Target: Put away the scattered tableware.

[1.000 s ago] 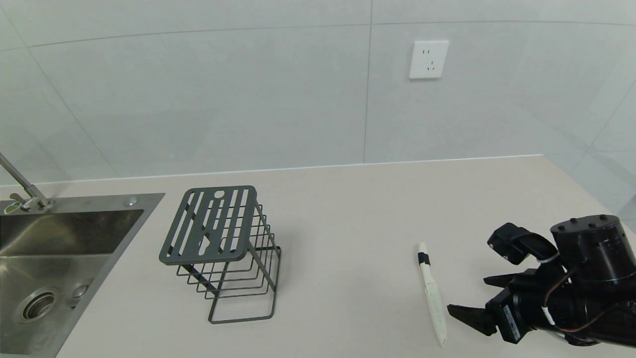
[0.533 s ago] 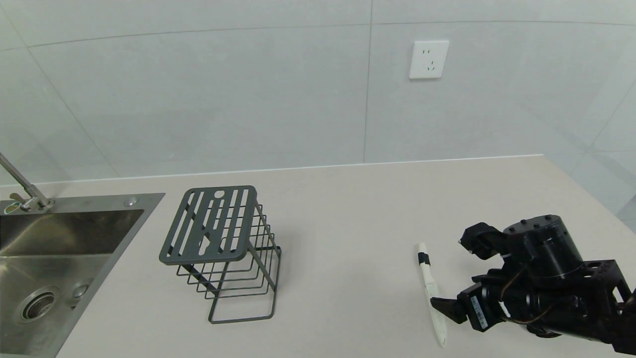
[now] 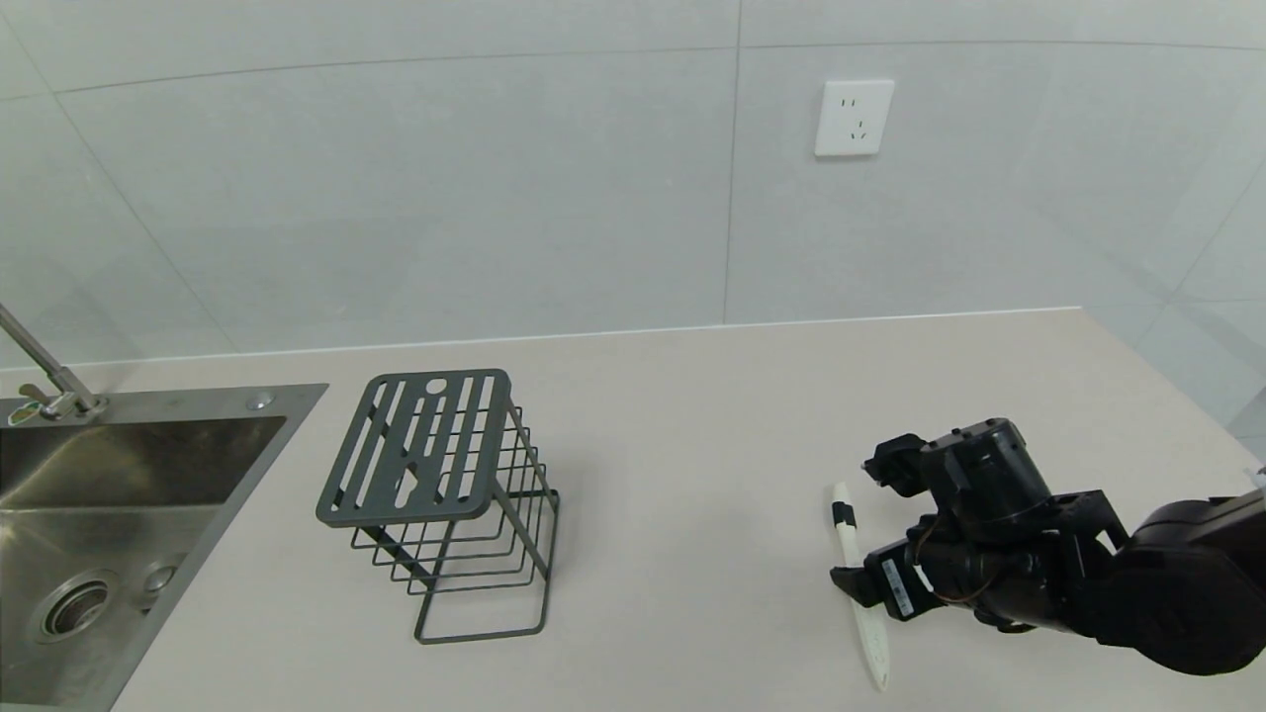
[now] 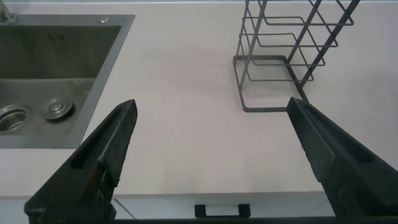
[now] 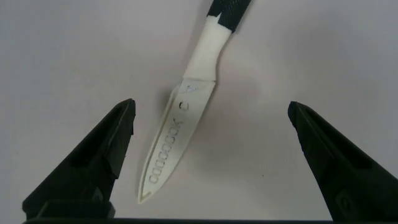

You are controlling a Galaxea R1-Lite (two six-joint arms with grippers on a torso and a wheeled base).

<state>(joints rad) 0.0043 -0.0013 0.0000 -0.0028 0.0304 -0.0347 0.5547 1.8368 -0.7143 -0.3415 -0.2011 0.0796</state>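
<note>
**Camera Arrangement at the Counter**

Head view: high, facing forward and down across the countertop (image 3: pixel 692 415), wide and distant. Left wrist view: low, angled toward the sink (image 4: pixel 56 74) and rack (image 4: pixel 261 58), both shared with the head view. Right wrist view: close, straight down on the knife (image 5: pixel 177 140), likewise shared.

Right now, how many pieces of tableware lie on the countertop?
1. A white plastic knife with a black band lies on the beige countertop under the open right end effector, right of the dark wire rack. None seems hidden.
</note>
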